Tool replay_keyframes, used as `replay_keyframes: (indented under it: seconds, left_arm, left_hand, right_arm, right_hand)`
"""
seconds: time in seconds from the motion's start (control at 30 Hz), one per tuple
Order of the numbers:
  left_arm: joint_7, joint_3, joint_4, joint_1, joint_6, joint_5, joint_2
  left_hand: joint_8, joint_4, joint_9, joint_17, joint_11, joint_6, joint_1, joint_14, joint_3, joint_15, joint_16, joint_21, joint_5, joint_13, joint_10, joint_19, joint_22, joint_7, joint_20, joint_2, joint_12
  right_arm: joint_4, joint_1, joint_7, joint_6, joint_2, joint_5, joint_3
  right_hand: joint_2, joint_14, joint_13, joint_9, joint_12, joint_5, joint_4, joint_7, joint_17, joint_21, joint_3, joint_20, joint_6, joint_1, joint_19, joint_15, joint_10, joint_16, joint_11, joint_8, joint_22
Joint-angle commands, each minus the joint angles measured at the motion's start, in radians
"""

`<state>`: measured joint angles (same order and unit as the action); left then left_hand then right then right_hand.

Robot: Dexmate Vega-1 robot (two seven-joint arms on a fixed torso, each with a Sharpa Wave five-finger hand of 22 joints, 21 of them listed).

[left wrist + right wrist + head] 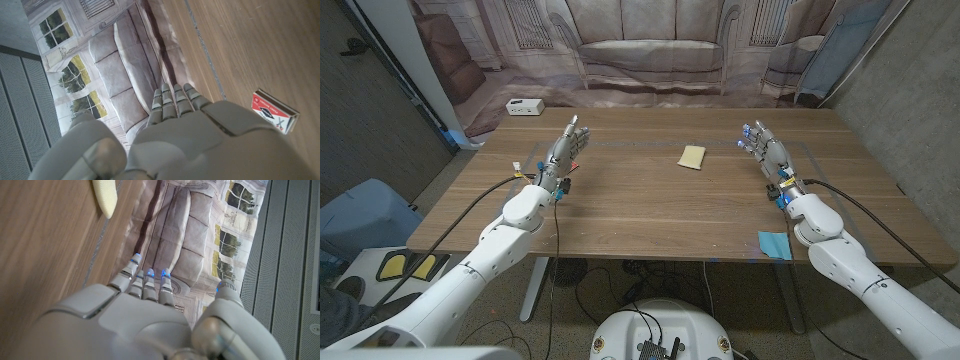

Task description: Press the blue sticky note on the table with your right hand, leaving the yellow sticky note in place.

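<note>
Wooden table (650,215) before sofa-print backdrop (650,50); left hand (566,150), right hand (764,145) empty, fingers apart.

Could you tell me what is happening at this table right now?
Nothing is being handled yet. The robot's left hand and right hand are both out over the wooden table, fingers extended, holding nothing. The yellow sticky note lies between them, nearer the right hand. The blue sticky note sits at the table's near edge beside the right forearm, untouched. A white box sits at the far left corner.
</note>
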<state>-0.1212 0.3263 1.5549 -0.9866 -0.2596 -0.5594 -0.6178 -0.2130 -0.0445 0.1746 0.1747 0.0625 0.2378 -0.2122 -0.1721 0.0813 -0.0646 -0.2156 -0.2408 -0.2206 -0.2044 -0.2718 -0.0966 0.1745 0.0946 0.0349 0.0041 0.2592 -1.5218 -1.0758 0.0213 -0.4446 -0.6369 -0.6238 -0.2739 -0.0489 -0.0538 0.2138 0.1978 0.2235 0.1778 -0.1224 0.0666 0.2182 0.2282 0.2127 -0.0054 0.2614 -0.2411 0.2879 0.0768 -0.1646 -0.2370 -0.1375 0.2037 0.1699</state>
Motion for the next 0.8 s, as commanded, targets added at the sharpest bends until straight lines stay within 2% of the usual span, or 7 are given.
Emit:
replay_keyframes:
  seconds: [0.03, 0.07, 0.33, 0.6, 0.8]
  left_arm:
    - [-0.032, -0.002, 0.029, -0.023, -0.018, 0.047, -0.008]
    - [-0.027, -0.001, 0.023, -0.020, -0.023, 0.049, -0.007]
    - [-0.017, 0.013, -0.003, -0.001, -0.035, 0.074, -0.002]
    - [-0.020, 0.021, 0.011, 0.002, -0.011, 0.080, -0.007]
    - [-0.011, 0.009, 0.039, -0.012, -0.002, 0.057, -0.018]
  left_hand:
    - [-0.003, 0.010, 0.004, 0.004, 0.001, 0.021, -0.013, -0.023, 0.000, 0.003, -0.003, -0.009, 0.004, 0.001, -0.017, -0.027, 0.004, -0.002, 0.008, 0.002, 0.003]
    - [-0.002, 0.011, 0.004, 0.004, 0.007, 0.022, -0.013, -0.032, 0.000, 0.004, -0.005, -0.009, 0.005, 0.002, -0.022, -0.032, 0.004, -0.002, 0.007, 0.001, 0.004]
    - [-0.004, 0.014, 0.004, 0.004, 0.001, 0.043, -0.015, -0.050, -0.003, 0.001, -0.004, -0.011, 0.007, 0.003, -0.037, -0.052, 0.004, -0.004, 0.016, -0.001, 0.005]
    - [-0.003, 0.016, 0.004, 0.004, 0.009, 0.053, -0.016, -0.058, -0.004, 0.001, -0.002, -0.003, 0.008, 0.004, -0.042, -0.047, 0.004, -0.002, 0.029, -0.002, 0.004]
    - [-0.001, 0.017, 0.004, 0.004, 0.009, 0.057, -0.018, -0.058, -0.005, -0.001, 0.002, 0.003, 0.008, 0.004, -0.043, -0.040, 0.004, 0.000, 0.031, -0.001, 0.002]
  right_arm:
    - [-0.018, -0.068, 0.063, -0.066, -0.016, -0.061, 0.039]
    - [-0.020, -0.074, 0.069, -0.068, -0.019, -0.065, 0.041]
    - [-0.062, -0.140, 0.071, -0.091, -0.047, -0.065, 0.073]
    - [-0.082, -0.179, 0.077, -0.118, -0.052, -0.068, 0.094]
    - [-0.118, -0.212, 0.025, -0.116, -0.056, -0.026, 0.110]
  right_hand:
    - [0.007, -0.005, 0.001, 0.002, 0.004, 0.004, -0.001, 0.004, 0.004, -0.004, -0.007, -0.001, 0.007, 0.005, 0.012, 0.002, -0.010, -0.002, -0.001, 0.004, 0.001]
    - [0.007, -0.005, 0.001, 0.002, 0.004, 0.004, 0.000, 0.004, 0.004, -0.004, -0.007, -0.001, 0.008, 0.006, 0.012, 0.002, -0.011, -0.002, 0.000, 0.004, 0.001]
    - [0.010, -0.005, 0.000, 0.002, 0.003, 0.004, 0.000, 0.004, 0.004, -0.006, -0.010, -0.001, 0.014, 0.009, 0.011, 0.001, -0.011, 0.000, 0.000, 0.006, 0.001]
    - [0.012, -0.005, -0.001, 0.002, 0.003, 0.004, 0.001, 0.000, 0.003, -0.008, -0.012, 0.001, 0.018, 0.012, 0.011, 0.002, -0.014, 0.001, -0.001, 0.007, 0.001]
    - [0.012, -0.010, -0.002, 0.003, 0.003, 0.005, 0.001, 0.001, 0.003, -0.012, -0.014, 0.000, 0.061, 0.014, 0.014, 0.001, -0.017, 0.002, 0.000, 0.023, 0.002]
